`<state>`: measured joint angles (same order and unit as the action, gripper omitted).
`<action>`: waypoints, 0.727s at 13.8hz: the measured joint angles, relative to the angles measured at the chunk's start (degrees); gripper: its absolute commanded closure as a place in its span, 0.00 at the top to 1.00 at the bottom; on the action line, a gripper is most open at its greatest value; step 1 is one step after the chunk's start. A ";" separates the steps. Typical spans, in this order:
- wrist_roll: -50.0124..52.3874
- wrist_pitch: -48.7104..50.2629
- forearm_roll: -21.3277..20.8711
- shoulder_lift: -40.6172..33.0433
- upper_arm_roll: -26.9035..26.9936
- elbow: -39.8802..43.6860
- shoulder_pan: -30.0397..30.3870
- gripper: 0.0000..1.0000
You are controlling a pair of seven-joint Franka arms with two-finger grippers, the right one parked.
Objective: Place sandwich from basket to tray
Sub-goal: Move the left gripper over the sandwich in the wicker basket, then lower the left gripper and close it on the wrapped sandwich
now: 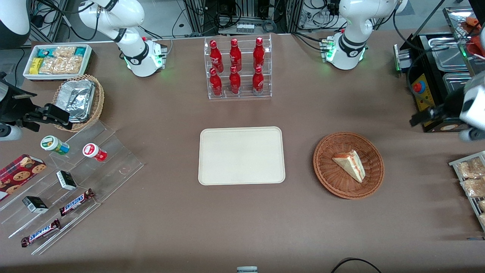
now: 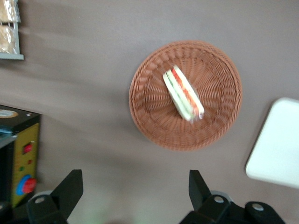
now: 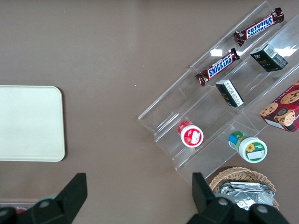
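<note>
Sandwich (image 1: 351, 163) wedge in round woven basket (image 1: 326, 172); smooth tray (image 1: 241, 155) beside; tool (image 2: 135, 193) above, open.

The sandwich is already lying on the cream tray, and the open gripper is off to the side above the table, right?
Not quite: the sandwich lies in the basket, as the front view shows; the tray holds nothing. The rest holds: the gripper is open, above the table away from the basket.

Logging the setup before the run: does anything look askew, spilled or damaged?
Nothing stands out. The sandwich lies intact in the basket, the tray sits bare and square beside it, and the open end effector hangs above the table, holding nothing.
</note>
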<state>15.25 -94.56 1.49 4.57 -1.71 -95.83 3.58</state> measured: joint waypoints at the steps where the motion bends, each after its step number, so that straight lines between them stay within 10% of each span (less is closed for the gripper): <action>1: 3.04 -3.50 0.09 0.24 -0.11 -2.40 -0.06 1.00; 10: 30.77 -29.41 -1.64 5.49 -2.05 -17.99 -8.75 1.00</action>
<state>46.03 -123.97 -0.15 10.06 -3.76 -113.82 -5.17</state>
